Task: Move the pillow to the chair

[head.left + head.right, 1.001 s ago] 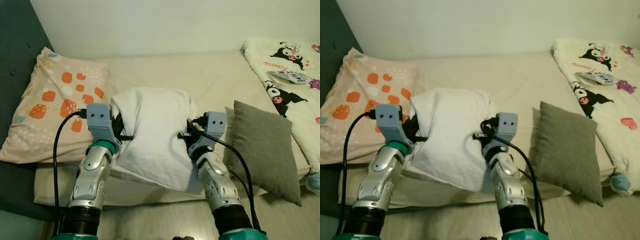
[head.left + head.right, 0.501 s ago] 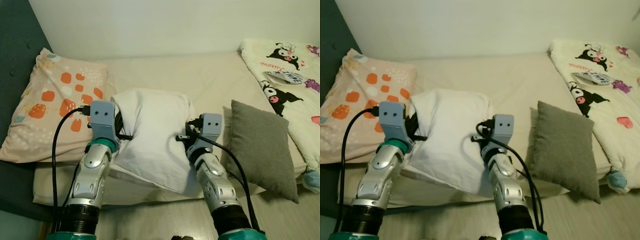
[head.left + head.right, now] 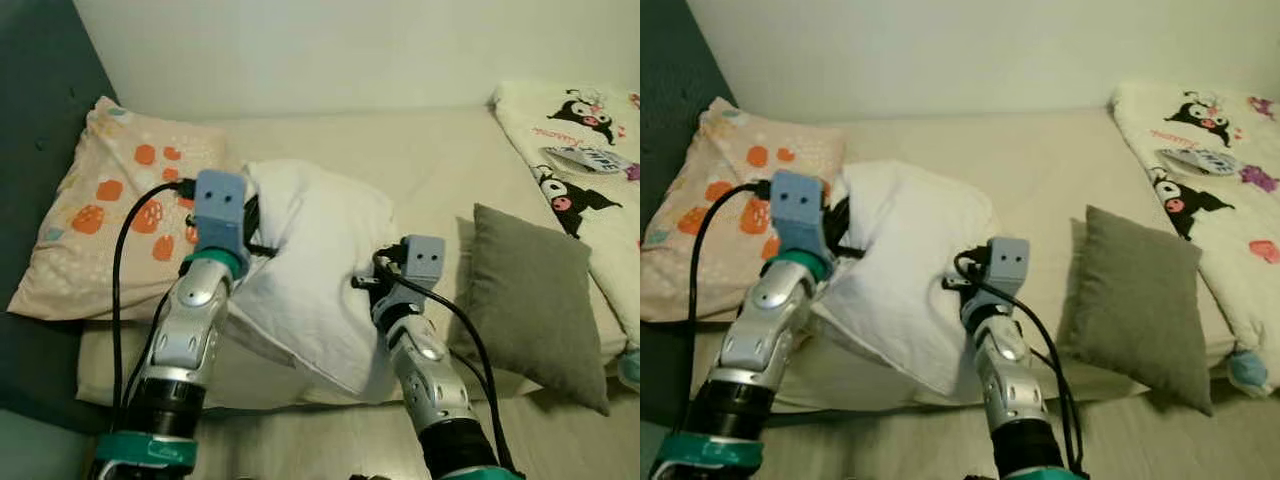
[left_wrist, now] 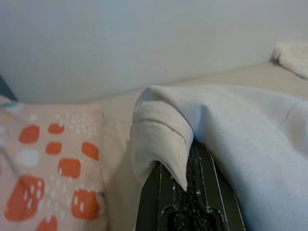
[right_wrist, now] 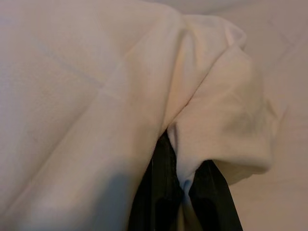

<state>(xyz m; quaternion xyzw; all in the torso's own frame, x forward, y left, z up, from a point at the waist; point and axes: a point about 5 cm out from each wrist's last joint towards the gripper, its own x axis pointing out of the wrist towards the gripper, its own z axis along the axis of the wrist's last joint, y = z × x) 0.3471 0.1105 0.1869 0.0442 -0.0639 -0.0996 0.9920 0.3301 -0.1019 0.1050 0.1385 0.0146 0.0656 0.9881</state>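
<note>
Left eye view shows the white pillow point(image 3: 320, 270) gripped from both sides over the bed point(image 3: 430, 160), tilted, with its left side raised and its lower corner drooping past the mattress edge. The pick-up looks largely done; the carry and the set-down remain, and no chair can be seen from here, so most of the task appears to lie ahead.

The left gripper point(image 4: 190, 166) has its black fingers closed on a folded edge of the pillow, the fabric bunched between and over them. The right gripper point(image 5: 180, 180) is likewise clamped on a pinch of the pillow's cloth, with a fold of it caught between its two fingers. The pillow thus hangs between the two grippers, the left one higher. An orange-patterned pillow point(image 3: 110, 210) lies just beside it on the left, a grey cushion point(image 3: 535, 290) near on the right.
</note>
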